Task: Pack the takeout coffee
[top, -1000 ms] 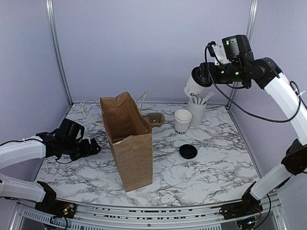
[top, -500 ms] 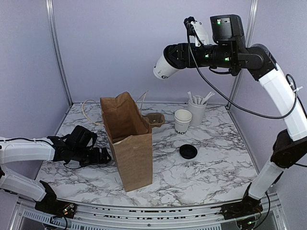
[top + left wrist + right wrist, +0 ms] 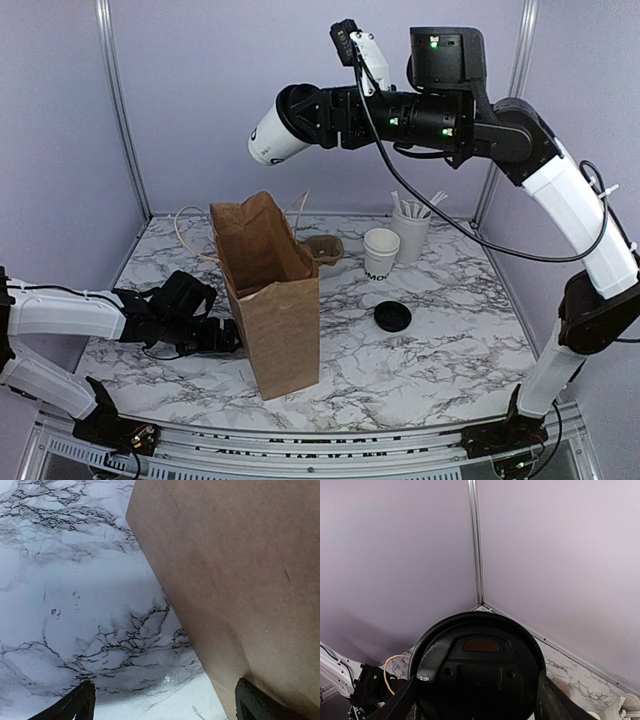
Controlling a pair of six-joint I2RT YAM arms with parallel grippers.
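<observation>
The takeout coffee (image 3: 272, 138), a white paper cup with a black lid, hangs on its side high above the brown paper bag (image 3: 268, 300), base pointing left. My right gripper (image 3: 305, 118) is shut on it. In the right wrist view the black lid (image 3: 477, 665) fills the space between the fingers (image 3: 402, 705). My left gripper (image 3: 225, 335) lies low on the table, open, at the bag's left base. The left wrist view shows its right fingertip (image 3: 250, 702) against the bag wall (image 3: 240, 580). A second white lettered cup (image 3: 380, 252) stands open, with a loose black lid (image 3: 392, 317) in front of it.
A white cup of stirrers (image 3: 411, 232) stands at the back right. The brown pulp carrier (image 3: 322, 248) sits behind the bag. The bag's handle loops at its back left. The marble table (image 3: 440, 360) is walled by lilac panels.
My right arm has swung left and up, carrying the cup from over the stirrers to above the bag. My left gripper has slid right to the bag's base.
</observation>
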